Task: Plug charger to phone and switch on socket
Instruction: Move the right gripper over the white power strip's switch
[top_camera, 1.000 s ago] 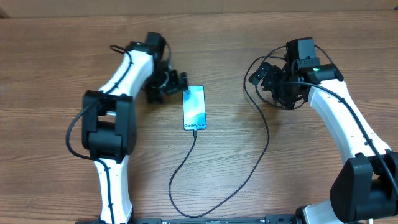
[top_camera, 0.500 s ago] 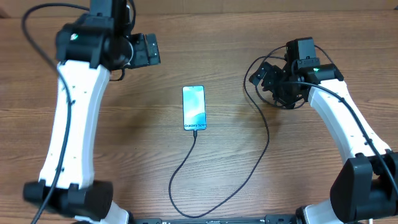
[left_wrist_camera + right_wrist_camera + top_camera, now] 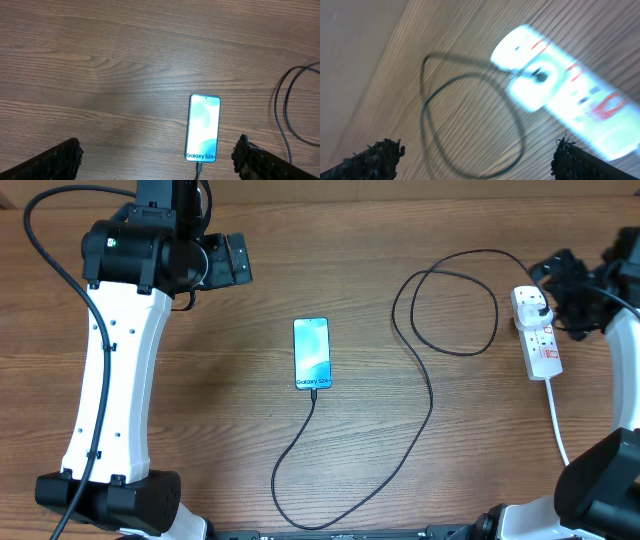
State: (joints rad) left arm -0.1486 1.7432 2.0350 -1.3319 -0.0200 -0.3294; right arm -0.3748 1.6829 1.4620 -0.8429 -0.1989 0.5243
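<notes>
The phone (image 3: 311, 353) lies screen up in the middle of the wooden table, its "Galaxy S24" screen lit; it also shows in the left wrist view (image 3: 203, 127). The charger cable (image 3: 430, 395) is plugged into the phone's near end, loops across the table and ends in a white plug head (image 3: 539, 306) seated in the socket (image 3: 538, 335), a white power strip at the right. The right wrist view shows the socket (image 3: 570, 87) and cable loop (image 3: 470, 125), blurred. My left gripper (image 3: 228, 264) is open and empty, high at the back left. My right gripper (image 3: 566, 280) is open, by the socket's far end.
The socket's white cord (image 3: 556, 420) runs toward the front right edge. The left arm's white links (image 3: 110, 380) stand over the left side of the table. The back edge of the table meets a pale surface (image 3: 400, 188).
My right arm swung from the cable loop out to the right, uncovering the socket with the plug in it. My left arm rose from beside the phone to the back left earlier.
</notes>
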